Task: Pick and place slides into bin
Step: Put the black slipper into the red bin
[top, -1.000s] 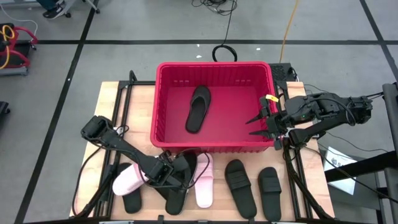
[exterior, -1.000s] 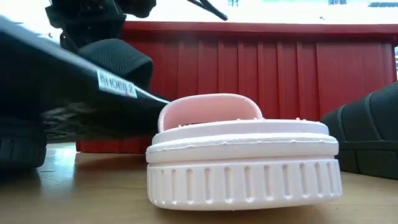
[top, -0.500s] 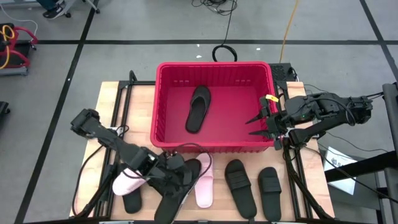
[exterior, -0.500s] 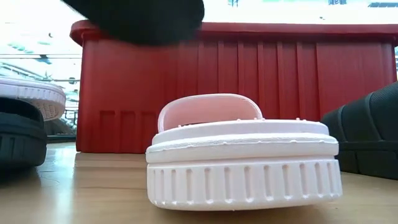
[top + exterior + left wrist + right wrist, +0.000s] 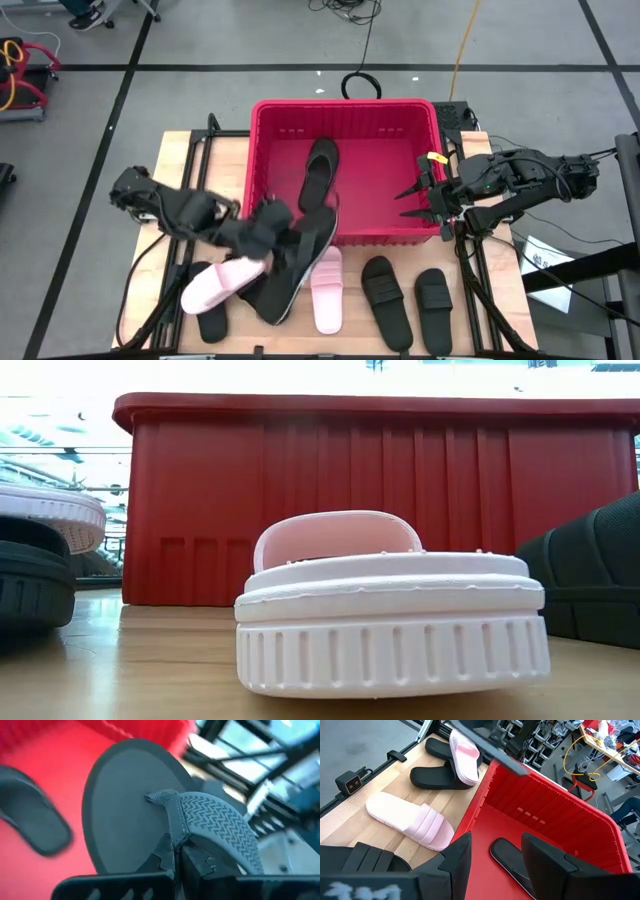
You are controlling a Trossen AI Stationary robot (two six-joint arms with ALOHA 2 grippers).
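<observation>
My left gripper (image 5: 268,226) is shut on a black slide (image 5: 300,262) held in the air over the near wall of the red bin (image 5: 262,150); the slide's sole and strap fill the left wrist view (image 5: 130,805). One black slide (image 5: 320,175) lies flat inside the bin. My right gripper (image 5: 408,200) is open and empty over the bin's right side, and its fingers (image 5: 462,857) stand apart in the right wrist view. On the table lie two pink slides (image 5: 215,283) (image 5: 327,290) and black slides (image 5: 385,300) (image 5: 432,308). My left gripper pinches the slide's patterned strap (image 5: 176,837) between its two fingers, at the strap's middle above the footbed. The slide is lifted clear of the table and tilted, one end over the bin's near wall (image 5: 330,238) and the other end out over the table.
The left pink slide rests on a black slide (image 5: 210,322) near the table's front left. In the low view a pink slide (image 5: 390,610) stands close in front of the bin's near wall (image 5: 350,490), with a black slide (image 5: 600,570) at the right.
My left gripper has risen and gone toward the table's far edge, to the bin, carrying the black slide. The slide has been lifted clear of the table and out of the low view, and one end now reaches over the bin's near wall.
</observation>
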